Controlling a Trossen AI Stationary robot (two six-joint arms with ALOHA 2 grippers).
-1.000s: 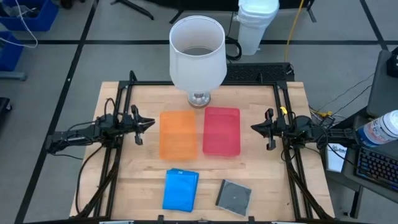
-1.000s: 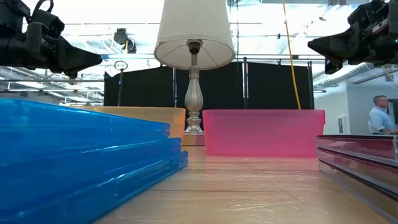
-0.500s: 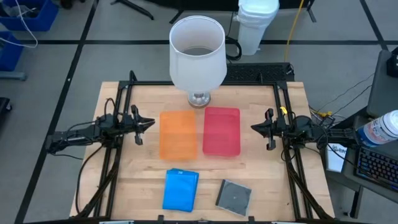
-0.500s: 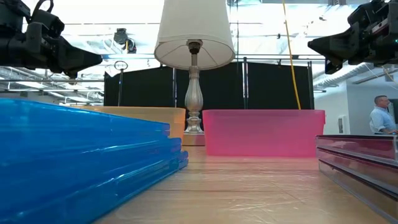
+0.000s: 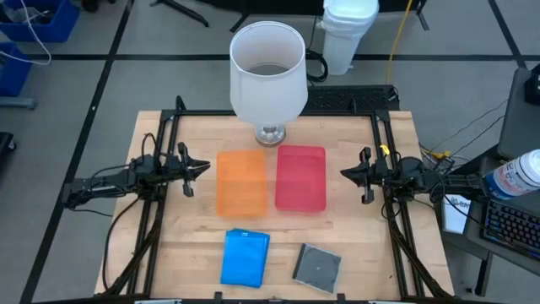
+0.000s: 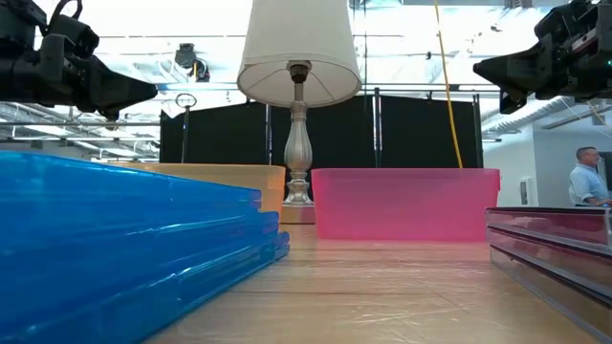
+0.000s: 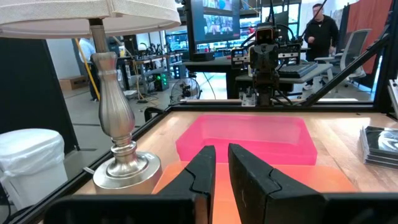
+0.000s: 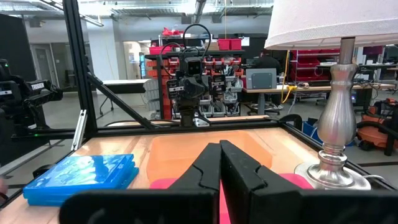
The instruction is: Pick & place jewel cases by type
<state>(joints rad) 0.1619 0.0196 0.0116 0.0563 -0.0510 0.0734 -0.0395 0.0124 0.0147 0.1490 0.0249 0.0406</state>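
A stack of bright blue jewel cases (image 5: 245,257) lies flat on the table near its front edge. A stack of dark grey jewel cases (image 5: 317,267) lies to its right. My left gripper (image 5: 205,166) hovers level at the table's left side, pointing at the orange tray (image 5: 242,182). Its fingers (image 7: 222,163) stand a narrow gap apart with nothing between them. My right gripper (image 5: 344,172) hovers level at the right side, pointing at the red tray (image 5: 300,177). Its fingers (image 8: 220,149) are shut on nothing. Both grippers are well above the table and far from the cases.
The orange and red trays sit side by side at the table's middle. A lamp with a white shade (image 5: 267,72) stands behind them at the far edge. Black frame rails (image 5: 167,143) run along both sides. A person (image 6: 583,177) stands in the room beyond.
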